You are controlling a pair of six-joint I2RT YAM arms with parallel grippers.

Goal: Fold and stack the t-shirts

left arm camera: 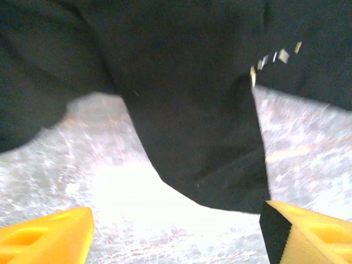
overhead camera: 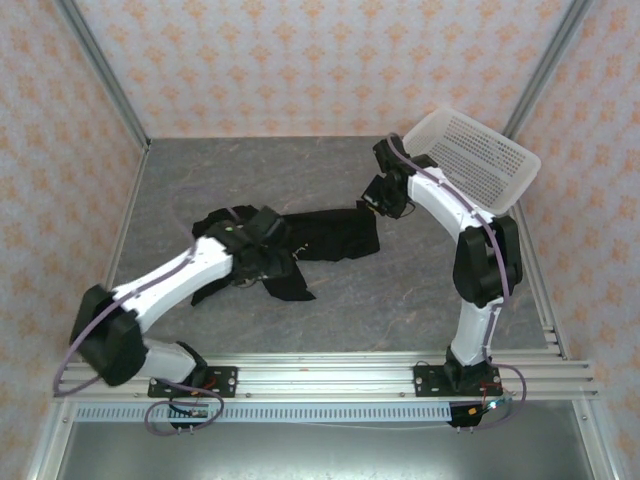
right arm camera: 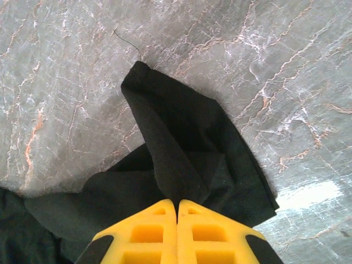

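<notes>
So over on the left, the left end effector (left arm camera: 176, 214) is well up over the crumpled left end of the black soft fabric t-shirt (overhead camera: 330, 235). Its yellow fingers are spread wide with nothing in them, though a flap of the cloth lies on the desk below them. The shirt itself is a rumpled strip in the middle of the grey marbled desk (overhead camera: 400, 300), bunched at the left and a bit flatter toward the right, so I'd say we're at the spreading-out stage and no real fold has been made yet. On the right, the right end effector (right arm camera: 177, 204) has its fingers pressed fully together on a pinch of the shirt's right edge, with a ridge of cloth running away from the tips. Behind it, at the far right, the white perforated plastic basket (overhead camera: 480, 155) sits tilted and well apart from the shirt. If it were me, I'd have the left one close on just that one flap rather than a whole wad of layers. Then pull the two ends apart gently and low to the desk so the fabric lies flat. Yank too hard and the right pinch probably slips.
</notes>
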